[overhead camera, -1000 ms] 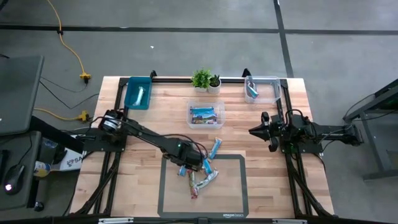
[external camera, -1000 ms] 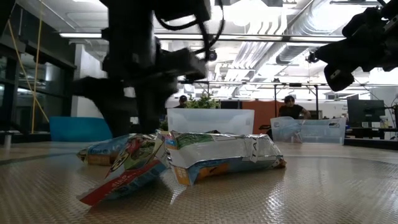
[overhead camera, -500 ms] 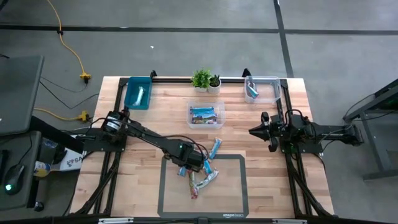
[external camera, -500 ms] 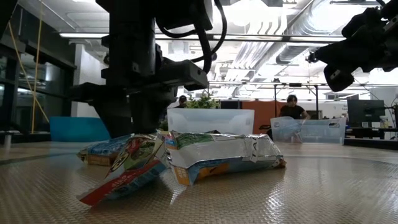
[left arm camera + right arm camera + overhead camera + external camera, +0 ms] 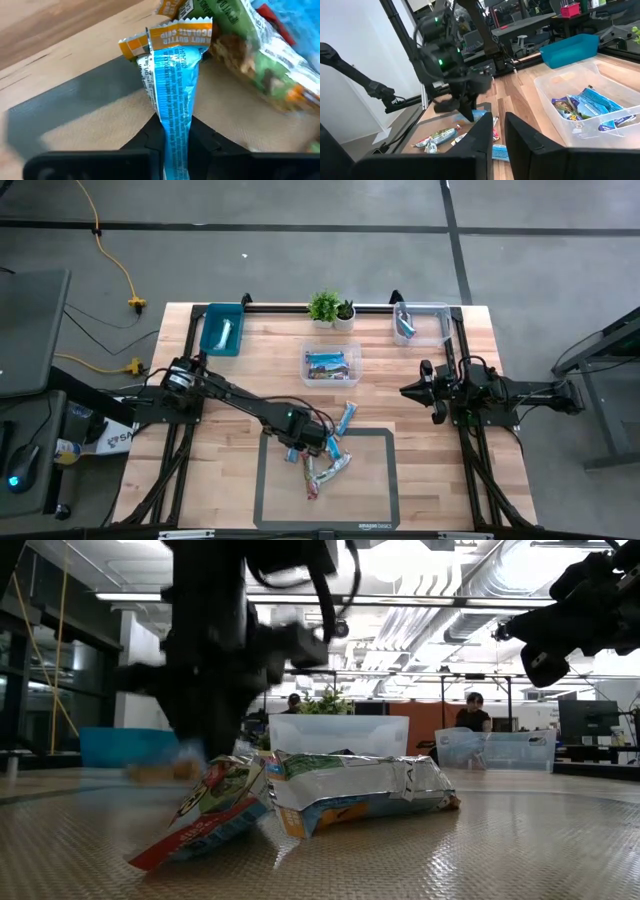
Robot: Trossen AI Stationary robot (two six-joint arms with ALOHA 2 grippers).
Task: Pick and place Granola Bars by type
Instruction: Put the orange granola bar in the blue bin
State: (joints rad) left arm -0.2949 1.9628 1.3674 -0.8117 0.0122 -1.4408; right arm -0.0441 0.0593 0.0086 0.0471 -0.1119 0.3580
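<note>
Butcher-block table (image 5: 240, 380) with a dark-bordered tan mat (image 5: 375, 490) at its near edge; concrete floor all round.

Nearest: loose granola bars (image 5: 328, 468) heaped on the mat, green and red wrappers among them. Left gripper (image 5: 297, 448) at the heap's left edge, fingers clamped on a light blue bar (image 5: 172, 100), which stands out straight from between them, orange-ended, over the mat. Left arm reaches long and low from the table's left side.

Step judged: pick made, carry to follow. Next move calls for a lift clear of the heap, then a swing to the bin matching this type, likely one already holding blue wrappers.

Mid-table: clear bin (image 5: 332, 365) with several bars. Right gripper (image 5: 408, 391) waits at the right side, fingers slightly apart, holding nothing.

Far edge: teal bin (image 5: 222, 328), small plants (image 5: 331, 309), second clear bin (image 5: 420, 323) holding blue bars.
</note>
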